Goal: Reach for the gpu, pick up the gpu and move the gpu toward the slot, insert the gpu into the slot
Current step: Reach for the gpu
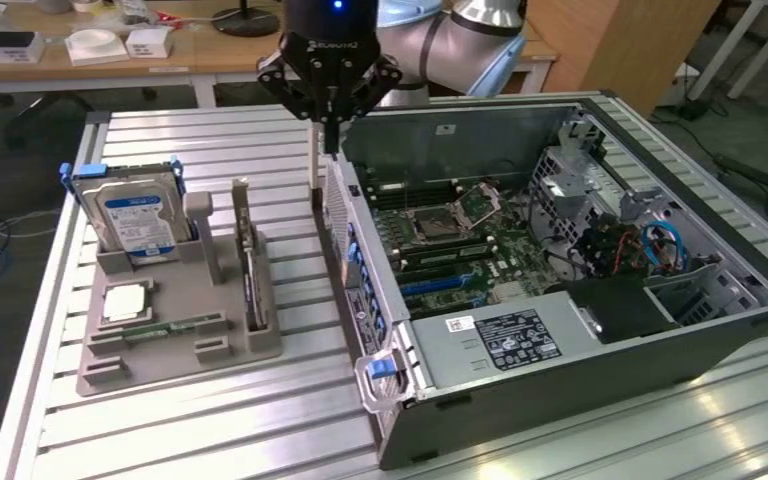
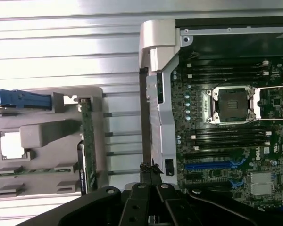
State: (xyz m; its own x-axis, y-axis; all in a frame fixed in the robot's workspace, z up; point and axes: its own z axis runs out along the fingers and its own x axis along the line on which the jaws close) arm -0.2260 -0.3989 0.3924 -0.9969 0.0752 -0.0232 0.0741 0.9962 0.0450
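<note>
**Supervisor:** Gripper status?

**Inspector:** The gripper [image 1: 329, 135] points straight down, its fingers drawn in until almost no gap is left. A thin pale strip stands behind them, seen edge-on. I judge this to be a post by the corner of the case, with nothing held in the fingers.

**Supervisor:** Position of the card?

**Inspector:** On edge in the grey tray. It is at the tray's right side, on the exterior view's left of the open computer case. It is not yet over the motherboard [image 1: 491, 265].

**Supervisor:** And the slot?

**Inspector:** The slot [image 2: 210, 165] is a long blue strip on the motherboard, with nothing seated in it. In the exterior view it lies on the near side of the processor socket [image 1: 438, 225], well apart from the card. The case lies on its side with the open face up, which I take to be for access from above.

**Supervisor:** Remainder?

**Inspector:** A grey tray [image 1: 171, 350], on the exterior view's left of the case, holds a hard drive [image 1: 137, 220] upright and the gpu on edge. Standing them up presumably leaves their top edges free for a grip from above.
</note>
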